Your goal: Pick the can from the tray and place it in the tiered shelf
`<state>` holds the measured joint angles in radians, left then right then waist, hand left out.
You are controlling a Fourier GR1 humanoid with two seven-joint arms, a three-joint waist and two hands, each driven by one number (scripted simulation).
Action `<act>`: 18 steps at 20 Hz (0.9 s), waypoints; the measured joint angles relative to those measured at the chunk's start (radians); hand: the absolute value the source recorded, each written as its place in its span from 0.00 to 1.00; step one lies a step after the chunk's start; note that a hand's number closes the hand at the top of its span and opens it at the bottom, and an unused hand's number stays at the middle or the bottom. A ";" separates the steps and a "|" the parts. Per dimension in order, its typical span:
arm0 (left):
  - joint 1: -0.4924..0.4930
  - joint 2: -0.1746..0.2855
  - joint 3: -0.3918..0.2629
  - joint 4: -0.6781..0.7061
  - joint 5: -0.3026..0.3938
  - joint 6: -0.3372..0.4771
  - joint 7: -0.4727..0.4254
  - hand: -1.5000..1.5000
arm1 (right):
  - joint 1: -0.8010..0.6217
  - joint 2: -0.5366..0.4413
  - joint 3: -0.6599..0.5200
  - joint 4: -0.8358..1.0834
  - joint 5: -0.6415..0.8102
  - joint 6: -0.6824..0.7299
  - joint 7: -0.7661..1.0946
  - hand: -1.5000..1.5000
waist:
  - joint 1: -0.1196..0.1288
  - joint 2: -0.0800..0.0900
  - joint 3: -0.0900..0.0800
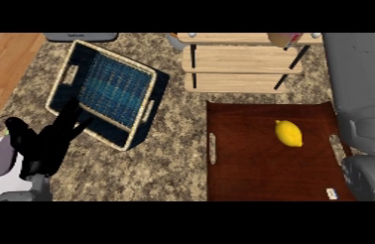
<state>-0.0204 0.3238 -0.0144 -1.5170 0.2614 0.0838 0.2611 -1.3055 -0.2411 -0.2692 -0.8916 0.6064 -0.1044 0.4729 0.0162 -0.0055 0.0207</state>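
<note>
**Can at the shelf's top corner**

The can (284,38) shows at the shelf's (234,64) top right corner, beside the right forearm (350,89), whose hand is out of sight. The left hand (51,139) rests open and empty at lower left. A lemon (288,133) lies on the tray (249,158).

The tray (256,174) lies at the tabletop's (168,163) front right corner, a lemon (288,133) on its back right part. Just behind the tray, at the back edge, stands the tiered shelf (234,60). Left of both, toward the back left corner, a basket (149,107) sits skewed.
</note>
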 measured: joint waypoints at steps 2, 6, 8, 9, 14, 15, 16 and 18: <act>-0.005 -0.001 0.006 0.005 0.002 -0.001 0.004 0.50 | -0.018 0.009 -0.033 -0.005 -0.036 -0.019 -0.001 0.00 | -0.002 0.000 0.000; -0.007 0.001 0.013 0.004 0.003 -0.005 0.016 0.50 | -0.034 -0.003 -0.108 -0.010 -0.098 -0.068 -0.004 0.00 | -0.003 0.000 -0.001; -0.007 -0.003 0.011 0.000 -0.006 0.002 0.020 0.50 | -0.044 -0.019 -0.130 -0.017 -0.106 -0.100 0.006 0.00 | -0.005 -0.001 -0.001; -0.011 -0.004 0.012 -0.001 -0.006 0.003 0.025 0.50 | -0.040 -0.030 -0.142 -0.015 -0.109 -0.117 -0.001 0.00 | -0.005 -0.001 -0.002; 0.008 -0.005 0.023 -0.006 -0.007 -0.002 0.020 0.50 | -0.026 -0.104 -0.172 -0.034 -0.086 -0.181 0.024 0.00 | -0.013 -0.004 -0.003; 0.005 -0.007 0.024 -0.005 -0.010 0.001 0.020 0.50 | -0.017 -0.117 -0.184 -0.037 -0.085 -0.197 0.029 0.00 | -0.015 -0.004 -0.003; 0.012 -0.007 0.026 -0.004 -0.011 -0.004 0.010 0.50 | -0.015 -0.137 -0.197 -0.039 -0.086 -0.209 0.034 0.00 | -0.015 -0.004 -0.002; 0.023 -0.007 0.033 -0.003 -0.009 -0.008 0.001 0.50 | 0.009 -0.171 -0.228 -0.056 -0.102 -0.215 0.042 0.00 | -0.020 -0.006 -0.002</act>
<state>0.0028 0.3163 0.0186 -1.5205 0.2526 0.0754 0.2623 -1.2968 -0.4116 -0.4968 -0.9480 0.5043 -0.3190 0.5153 -0.0033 -0.0115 0.0191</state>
